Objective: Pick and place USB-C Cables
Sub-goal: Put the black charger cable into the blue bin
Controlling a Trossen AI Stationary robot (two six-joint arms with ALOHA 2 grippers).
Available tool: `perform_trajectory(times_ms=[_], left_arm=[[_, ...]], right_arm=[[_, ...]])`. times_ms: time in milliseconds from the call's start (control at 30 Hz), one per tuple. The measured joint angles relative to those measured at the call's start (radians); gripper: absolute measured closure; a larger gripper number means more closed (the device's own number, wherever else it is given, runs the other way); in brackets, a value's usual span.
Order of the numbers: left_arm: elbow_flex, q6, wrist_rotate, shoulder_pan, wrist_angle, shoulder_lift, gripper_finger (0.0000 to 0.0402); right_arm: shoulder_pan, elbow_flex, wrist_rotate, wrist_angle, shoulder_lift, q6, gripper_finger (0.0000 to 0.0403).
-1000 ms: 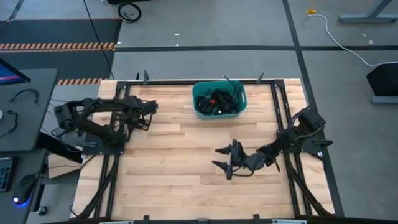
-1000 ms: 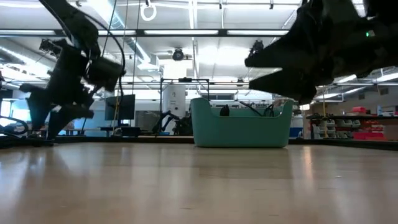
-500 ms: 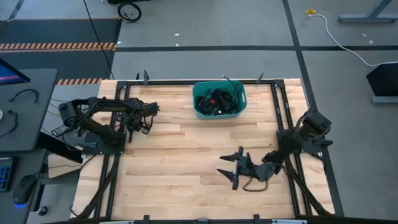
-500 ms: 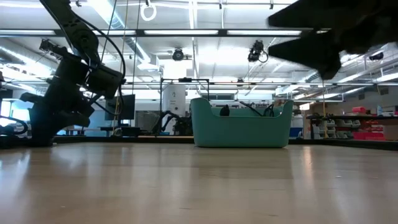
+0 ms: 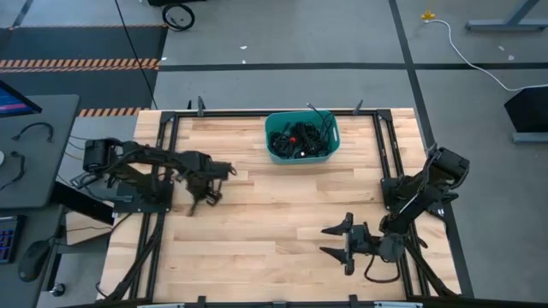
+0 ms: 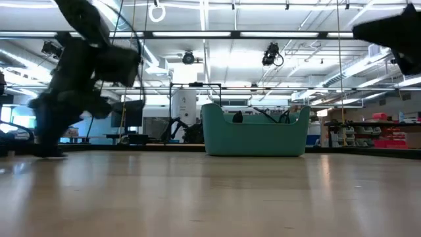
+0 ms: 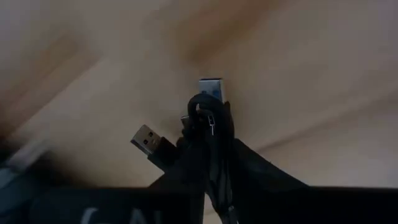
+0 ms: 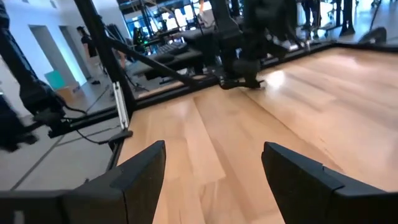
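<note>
Light wooden table (image 5: 257, 231), teal bin (image 5: 276, 147) of black USB-C Cables (image 5: 300, 137) at its far edge.

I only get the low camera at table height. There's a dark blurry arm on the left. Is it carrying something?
Observer: Yes. The left wrist view shows the left gripper shut on a bundled black cable, with metal plugs sticking out.
Operator: What's inside the teal tub? I only see its side.
Observer: From above, the teal bin holds a tangle of black cables, and a red tie shows among them.
Operator: And the other arm?
Observer: The right gripper is over the table's right side, away from the bin. Its fingers are open and hold nothing.
</note>
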Motion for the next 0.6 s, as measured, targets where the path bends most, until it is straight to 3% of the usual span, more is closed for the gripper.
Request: perform_trajectory(times_ms=[133,267,467,600], left_arm=[[0.064,-0.051,0.016,-0.117,0.219,0.0,0.0351],[0.117,-0.061,0.011,-0.174,0.569,0.0,0.0351],[0.204,0.044,-0.025,-0.166,1.13,0.048,0.0351],[0.357,0.205,-0.101,-0.118,1.226,0.139,0.0351]], right_arm=[[0.007,-0.046,0.003,-0.009,-0.006,0.071,0.0133],[-0.001,-0.086,0.009,-0.007,-0.006,0.137,0.0133],[-0.008,-0.121,0.078,-0.003,-0.006,0.187,0.0133],[-0.011,-0.122,0.213,0.033,-0.009,0.139,0.0133]])
